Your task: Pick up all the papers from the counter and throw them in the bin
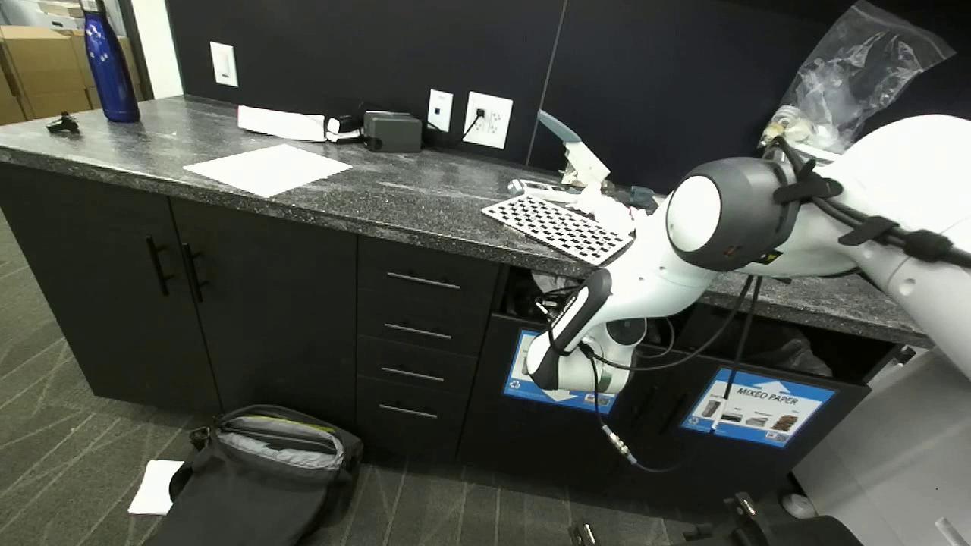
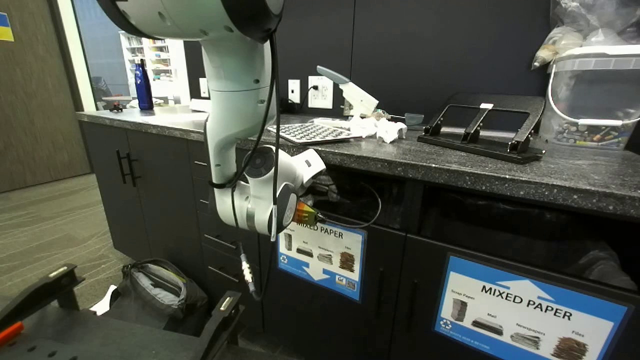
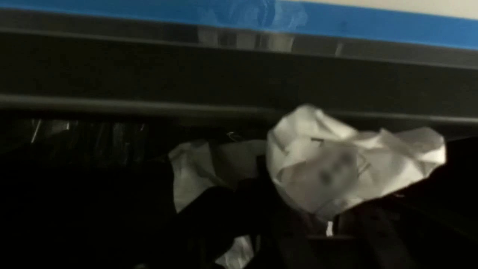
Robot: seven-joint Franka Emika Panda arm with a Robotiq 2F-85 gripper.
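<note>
Only in the wrist view is a creased white paper wad [image 3: 381,160] shown, at the dark opening of the left bin [image 3: 149,74] (whether the dim gripper [image 3: 330,227] is parted or clamped on it cannot be told). In both exterior views, crumpled papers [image 2: 391,131] are seen right of a checkered sheet [image 2: 312,133] on the speckled counter [image 1: 410,193], with a bag [image 1: 265,485] on carpet [image 1: 425,497], near left.
</note>
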